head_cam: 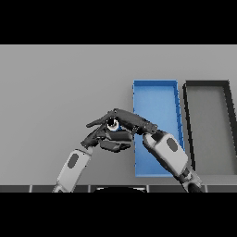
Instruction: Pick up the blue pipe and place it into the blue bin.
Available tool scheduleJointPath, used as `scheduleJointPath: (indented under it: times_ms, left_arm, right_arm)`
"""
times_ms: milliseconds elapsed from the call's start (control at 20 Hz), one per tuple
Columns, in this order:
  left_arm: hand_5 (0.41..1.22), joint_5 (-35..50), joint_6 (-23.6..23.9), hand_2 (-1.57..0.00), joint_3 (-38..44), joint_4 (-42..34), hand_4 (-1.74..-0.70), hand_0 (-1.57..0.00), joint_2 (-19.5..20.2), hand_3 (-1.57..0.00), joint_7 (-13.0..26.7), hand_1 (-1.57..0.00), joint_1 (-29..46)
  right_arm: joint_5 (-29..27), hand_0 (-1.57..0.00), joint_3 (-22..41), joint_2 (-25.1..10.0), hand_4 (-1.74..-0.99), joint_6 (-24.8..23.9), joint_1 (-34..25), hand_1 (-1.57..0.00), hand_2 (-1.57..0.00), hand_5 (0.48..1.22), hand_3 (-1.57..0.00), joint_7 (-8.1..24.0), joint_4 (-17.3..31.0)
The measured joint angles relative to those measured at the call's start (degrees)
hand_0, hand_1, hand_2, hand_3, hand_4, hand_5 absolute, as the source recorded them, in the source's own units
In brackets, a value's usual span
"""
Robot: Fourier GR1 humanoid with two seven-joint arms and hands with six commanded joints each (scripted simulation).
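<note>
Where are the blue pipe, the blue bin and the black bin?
blue pipe [114, 124]: head view, its round end showing between the two hands.
blue bin [155, 99]: head view, bare floor near its far end.
black bin [210, 125]: head view, its grey floor.

Both hands meet just left of the blue bin [155, 95]. Right hand [127, 119] is curled over the blue pipe [114, 124], left hand [104, 138] right under it. Dark bin [210, 125] sits beside the blue one on the table [55, 88].
</note>
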Motion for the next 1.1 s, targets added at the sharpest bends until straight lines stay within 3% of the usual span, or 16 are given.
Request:
scheduleJointPath:
  times_ms: [50,150,350,450,600,850,900,1100]
  left_arm:
    - [0.464,-0.5,0.2,-0.01,-0.6,0.2,-0.91,-0.01,-0.3,-0.01,-0.8,-0.01,0.3]
    - [0.450,-0.2,-0.1,-0.01,-0.2,0.1,-0.91,-0.01,0.0,-0.01,0.6,-0.01,-0.4]
    - [0.435,0.6,-1.0,0.00,-0.2,0.3,-0.91,0.00,-0.1,0.00,1.6,0.00,-0.3]
    - [0.432,0.3,-0.2,0.00,-0.1,0.3,-0.90,0.00,-0.6,0.00,2.6,0.00,-0.2]
    - [0.425,0.2,-0.4,0.00,0.1,-0.5,-0.89,0.00,0.3,0.00,2.0,0.00,-0.3]
    - [0.412,-0.1,-0.6,0.00,-0.1,-0.9,-0.88,0.00,0.9,0.00,1.4,0.00,0.5]
    - [0.413,-0.6,-0.4,0.00,-0.4,-0.9,-0.87,0.00,0.9,0.00,0.8,0.00,0.6]
    - [0.419,-0.9,-0.2,0.00,-0.4,-0.6,-0.87,0.00,0.9,0.00,1.4,0.00,0.4]
  right_arm:
    - [-2.5,-1.57,-1.6,0.1,-1.741,-0.8,-2.2,-1.57,-1.57,1.221,-1.57,2.7,-0.3]
    - [-7.2,-1.57,-4.8,-0.3,-1.741,-2.0,-6.4,-1.57,-1.57,1.221,-1.57,4.7,-0.8]
    - [-15.0,-1.57,-11.6,-2.8,-1.741,-2.2,-16.6,-1.57,-1.57,1.221,-1.57,4.4,2.3]
    - [-12.2,-1.57,-15.7,-4.9,-1.741,-5.5,-21.4,-1.57,-1.57,1.221,-1.57,2.3,5.9]
    - [-8.6,-1.57,-19.8,-8.2,-1.741,-7.8,-26.1,-1.57,-1.57,1.221,-1.57,2.4,11.6]
    - [-3.3,-1.57,-25.2,-13.4,-1.741,-6.3,-25.4,-1.57,-1.57,1.221,-1.57,1.4,21.6]
    - [-3.0,-1.57,-25.9,-14.2,-1.741,-5.2,-23.4,-1.57,-1.57,1.221,-1.57,0.8,21.7]
    - [-2.5,-1.57,-28.4,-15.2,-1.741,-5.9,-16.2,-1.57,-1.57,1.221,-1.57,3.5,21.1]
